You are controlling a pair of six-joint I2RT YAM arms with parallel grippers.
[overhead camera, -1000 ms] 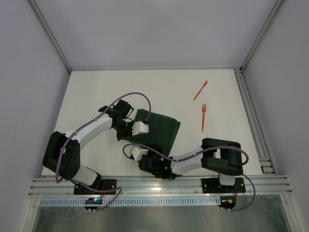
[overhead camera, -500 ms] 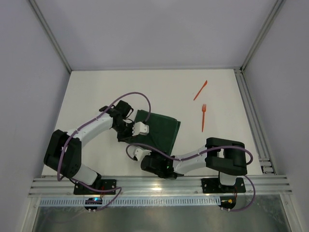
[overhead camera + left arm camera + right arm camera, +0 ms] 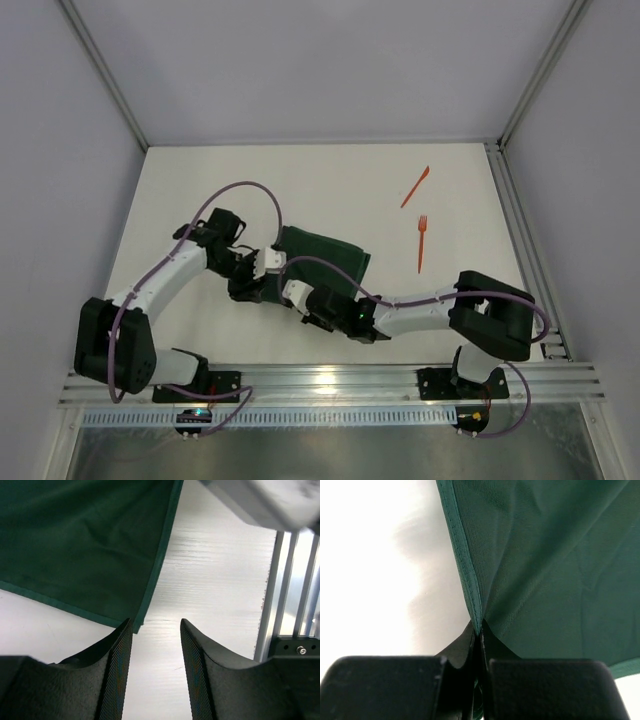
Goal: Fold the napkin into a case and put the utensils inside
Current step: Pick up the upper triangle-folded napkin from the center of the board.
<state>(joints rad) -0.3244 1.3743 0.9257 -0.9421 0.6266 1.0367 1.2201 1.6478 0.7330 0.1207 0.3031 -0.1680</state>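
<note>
The right gripper [image 3: 480,645] is pinching the napkin [image 3: 555,570] at its hemmed edge, its jaws pressed together on the cloth, which is rising taut from the pinch and spreading up and to the right in the wrist view. To the left of that hem, bare white table [image 3: 375,570] is lying open.

The left gripper [image 3: 156,650] is standing with its jaws apart and nothing between them; the napkin's corner is sitting just at the tip of its left finger [image 3: 117,680], and clear tabletop is running ahead between the fingers toward the aluminium rail [image 3: 290,605].

From above, both grippers are working at the napkin's near left edge, close beside each other, the left [image 3: 262,262] just beyond the right [image 3: 296,296]. The napkin [image 3: 325,262] is lying spread out near the table's middle. The knife [image 3: 415,187] and fork [image 3: 421,243] are lying well apart from it, toward the far right, near each other but not touching, with open table all around them.
</note>
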